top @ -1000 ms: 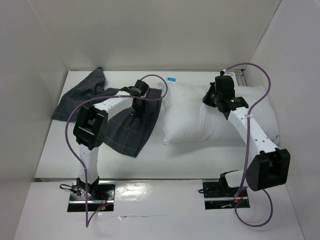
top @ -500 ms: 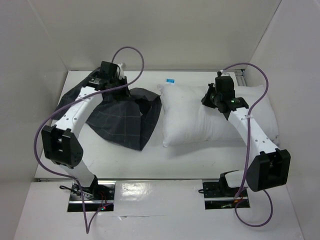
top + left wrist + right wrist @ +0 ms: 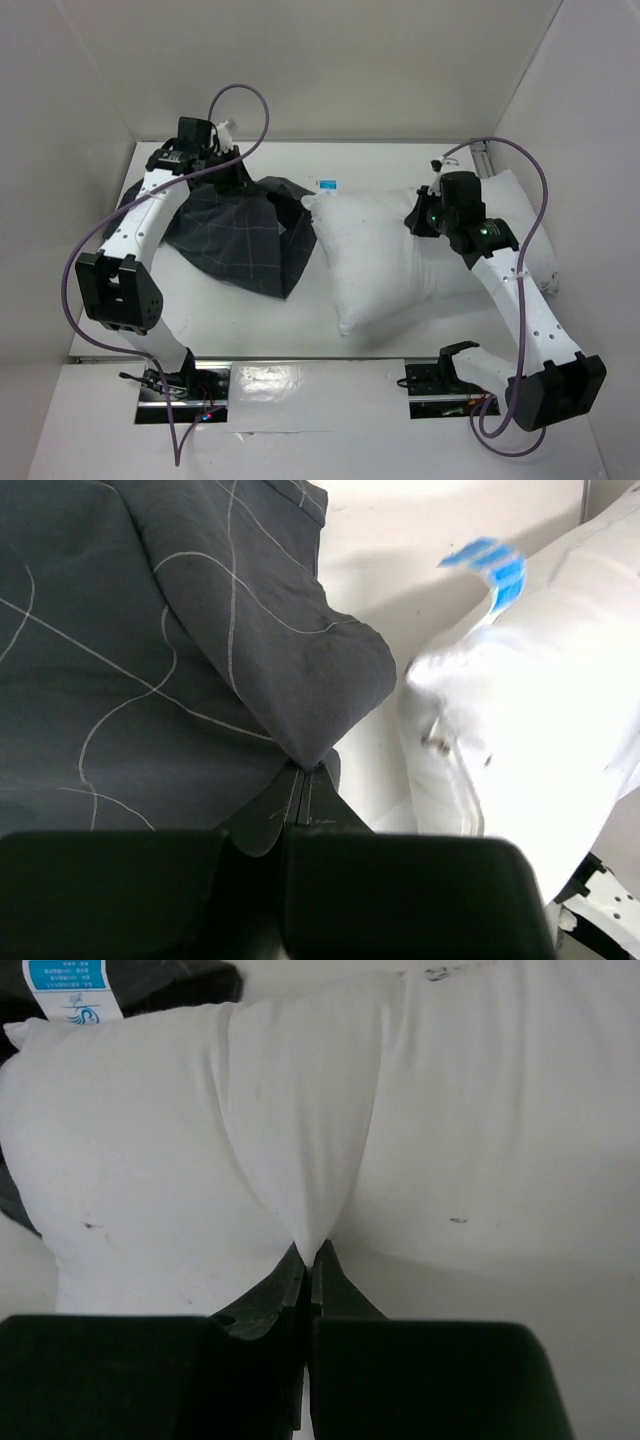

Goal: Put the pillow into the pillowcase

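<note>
The white pillow [image 3: 400,255] lies across the middle and right of the table, its left end against the pillowcase. The dark grey checked pillowcase [image 3: 240,240] lies bunched at the left. My left gripper [image 3: 222,168] is shut on a fold of the pillowcase [image 3: 200,660] at its far edge, lifting it; the pillow's corner with a blue tag [image 3: 490,565] shows beside it. My right gripper [image 3: 425,215] is shut on a pinch of the pillow's cloth [image 3: 310,1140] near its middle top. The jaws of both are closed with fabric between them.
White walls enclose the table on the left, back and right. A blue label [image 3: 326,184] shows at the pillow's far left corner. The table's front edge [image 3: 300,358] runs just before the arm bases. Purple cables loop above both arms.
The left arm pulled the pillowcase edge back toward the far left. The right arm dragged the pillow left and toward the front, so its left end now meets the pillowcase.
</note>
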Motion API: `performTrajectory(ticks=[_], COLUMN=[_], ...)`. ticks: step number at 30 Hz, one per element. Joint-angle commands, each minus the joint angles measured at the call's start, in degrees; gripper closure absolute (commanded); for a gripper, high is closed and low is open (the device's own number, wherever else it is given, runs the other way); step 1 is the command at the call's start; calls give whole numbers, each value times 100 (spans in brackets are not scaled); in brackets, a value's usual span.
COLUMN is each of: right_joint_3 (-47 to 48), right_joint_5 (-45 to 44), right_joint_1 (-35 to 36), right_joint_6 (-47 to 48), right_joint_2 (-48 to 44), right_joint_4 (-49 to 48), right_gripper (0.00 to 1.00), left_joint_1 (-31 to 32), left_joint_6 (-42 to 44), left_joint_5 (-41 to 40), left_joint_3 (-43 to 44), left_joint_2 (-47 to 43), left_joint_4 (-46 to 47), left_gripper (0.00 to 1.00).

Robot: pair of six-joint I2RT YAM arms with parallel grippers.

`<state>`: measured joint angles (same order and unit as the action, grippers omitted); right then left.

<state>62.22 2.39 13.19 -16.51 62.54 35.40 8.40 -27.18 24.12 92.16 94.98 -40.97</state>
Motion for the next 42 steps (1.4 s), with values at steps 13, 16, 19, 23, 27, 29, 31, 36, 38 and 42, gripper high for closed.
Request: performTrajectory(ticks=[13, 16, 19, 23, 27, 29, 31, 36, 38, 42], right_joint_3=[124, 351, 536, 642, 643, 643, 704, 827, 914, 1038], right_joint_5=[1211, 992, 535, 61, 164, 393, 464, 412, 350, 25], right_joint_1=[1132, 1309, 1388, 1388, 1388, 1388, 1440, 1625, 1687, 1687], right_joint_6=[720, 667, 422, 175, -44, -124, -290, -572, -712, -976], right_joint_2=[407, 671, 908, 1110, 1172, 1321, 1435, 1926, 2129, 2359], right_joint_4=[29, -225, -384, -446, -850, -1043, -1166, -1780, -1860, -2176], right_gripper=[100, 100, 100, 100, 100, 100, 100, 100, 100, 100], left_joint_1=[-102, -102, -102, -102, -102, -102, -102, -102, -102, -102], left_joint_6=[28, 81, 81, 186, 292, 344, 345, 267, 214, 160], left_joint_5=[559, 664, 796, 743, 814, 866, 919, 1192, 1349, 1411], left_joint_3=[-5, -119, -242, -392, -769, -875, -945, -885, -884, -778], left_joint_2=[-277, -419, -559, -743, -893, -973, -1043, -1148, -1209, -1438], left_joint_4=[80, 80, 80, 80, 133, 133, 185, 239, 396, 450], left_gripper=[100, 100, 100, 100, 100, 100, 100, 100, 100, 100])
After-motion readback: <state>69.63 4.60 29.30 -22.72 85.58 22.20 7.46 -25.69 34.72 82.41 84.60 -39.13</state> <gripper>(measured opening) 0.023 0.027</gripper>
